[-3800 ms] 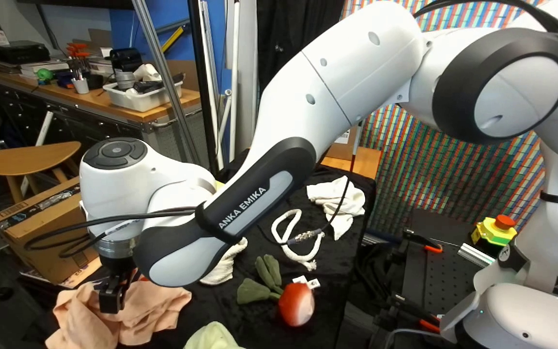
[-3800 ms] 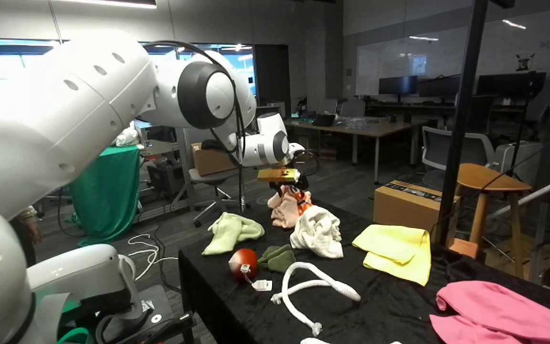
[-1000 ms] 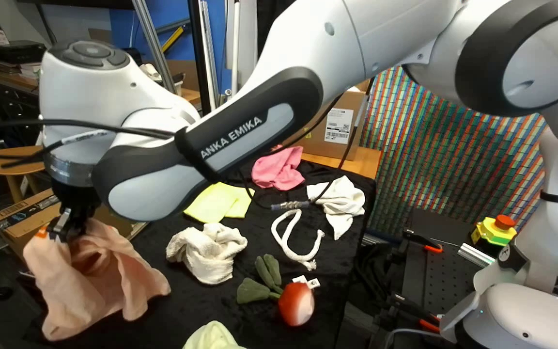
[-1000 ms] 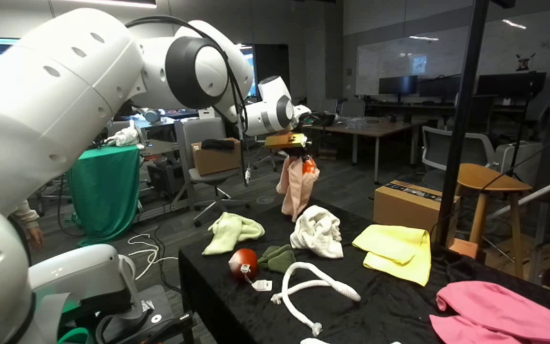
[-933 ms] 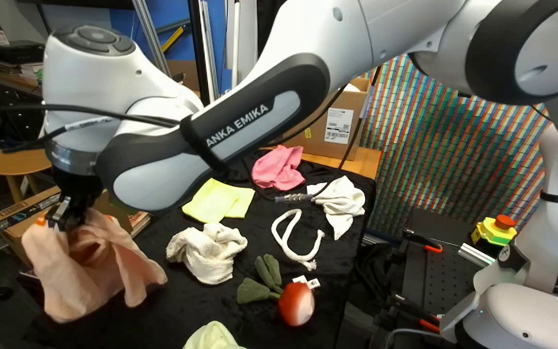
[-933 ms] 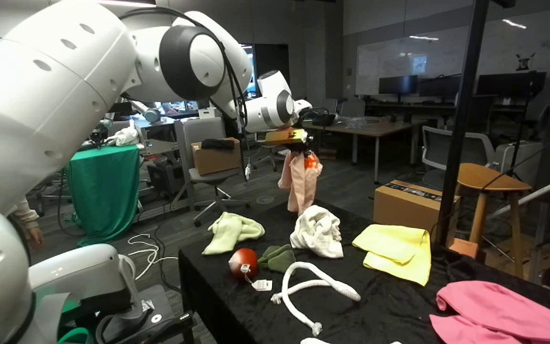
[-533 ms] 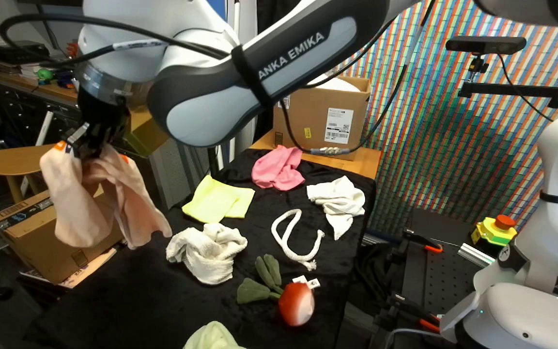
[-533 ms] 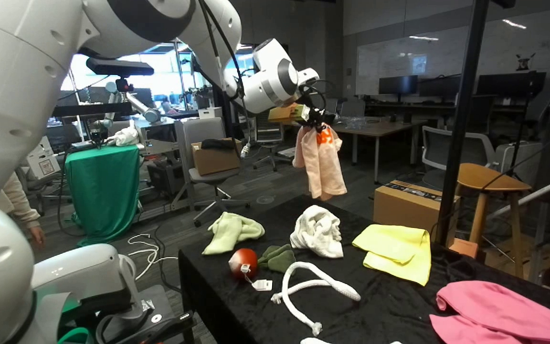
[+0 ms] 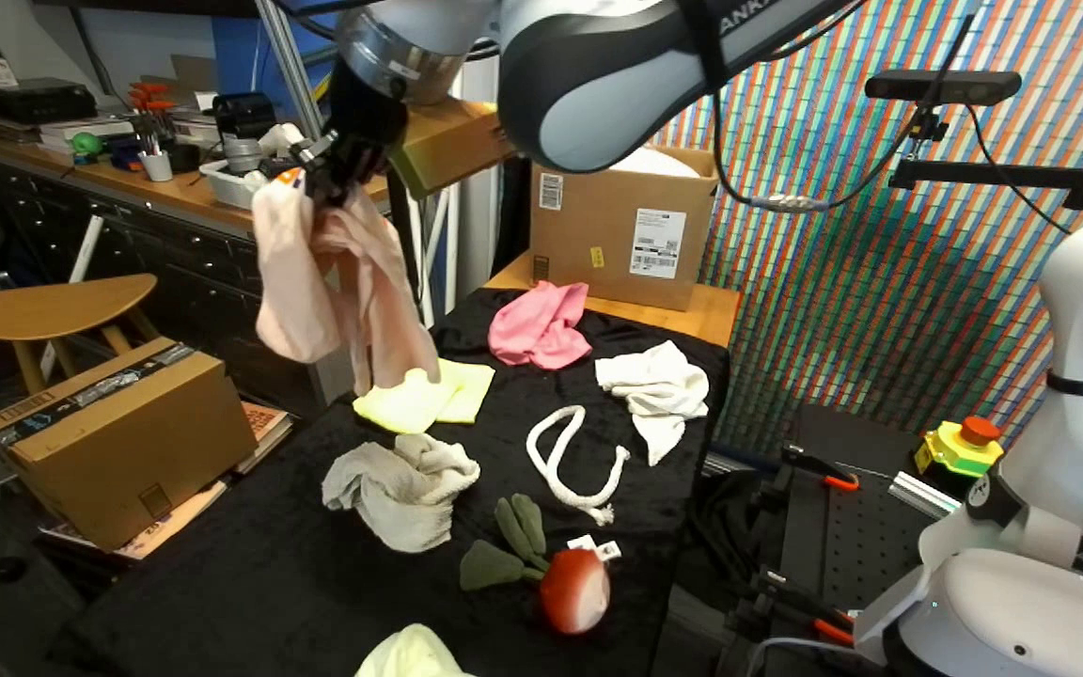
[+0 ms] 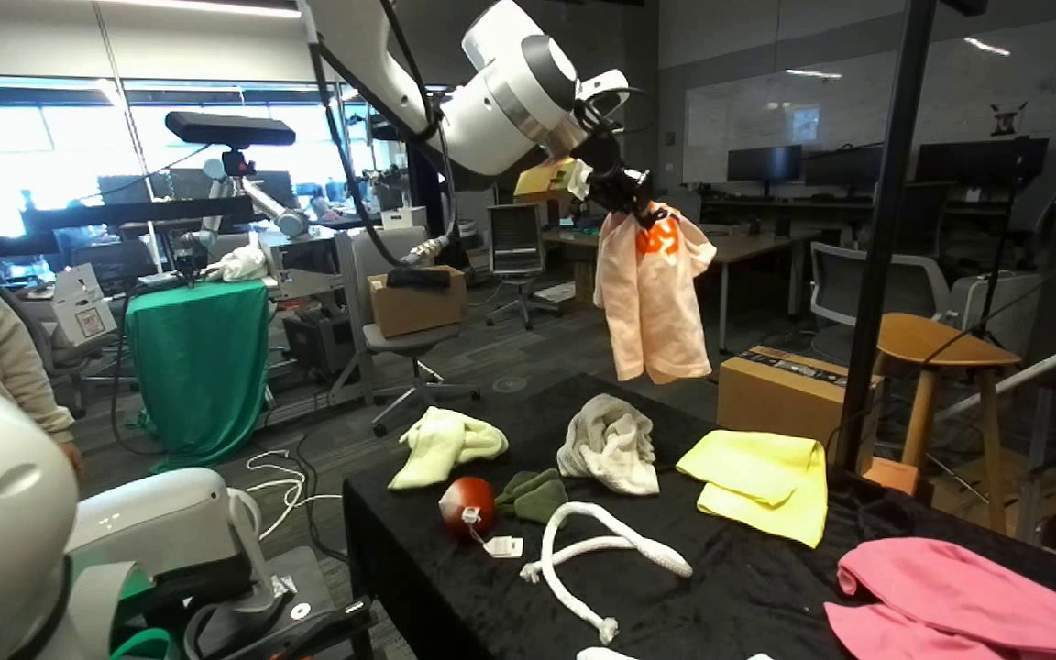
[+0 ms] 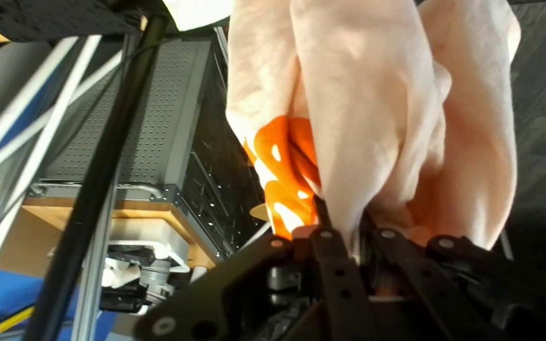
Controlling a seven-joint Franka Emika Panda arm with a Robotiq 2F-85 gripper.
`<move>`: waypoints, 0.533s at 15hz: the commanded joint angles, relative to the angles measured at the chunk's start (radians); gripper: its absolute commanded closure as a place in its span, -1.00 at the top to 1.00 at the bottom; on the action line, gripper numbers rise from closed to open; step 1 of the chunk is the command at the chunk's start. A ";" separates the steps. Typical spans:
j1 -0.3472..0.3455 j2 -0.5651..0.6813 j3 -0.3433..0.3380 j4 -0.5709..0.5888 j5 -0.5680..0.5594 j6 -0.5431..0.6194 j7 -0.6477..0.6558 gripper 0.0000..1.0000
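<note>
High over the black-covered table, my gripper is shut on a peach cloth, which hangs down in loose folds. In an exterior view the cloth shows an orange print near the gripper and hangs clear of the tabletop. The wrist view has a fold of the cloth pinched between the fingers, with the fingertips hidden in fabric. Below it in an exterior view lies a yellow cloth, partly covered by the hanging hem. A crumpled off-white towel rests nearer the table's middle.
On the table are a pink cloth, a white cloth, a white rope, a plush radish and a pale green cloth. A dark pole and a cardboard box stand beside the table.
The peach cloth lay bunched on the table at first, then was lifted in the gripper. Over the last second both rose further and moved toward the yellow cloth's side.
</note>
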 commanded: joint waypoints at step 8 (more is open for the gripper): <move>-0.324 -0.369 0.312 -0.467 0.202 -0.101 -0.169 -0.83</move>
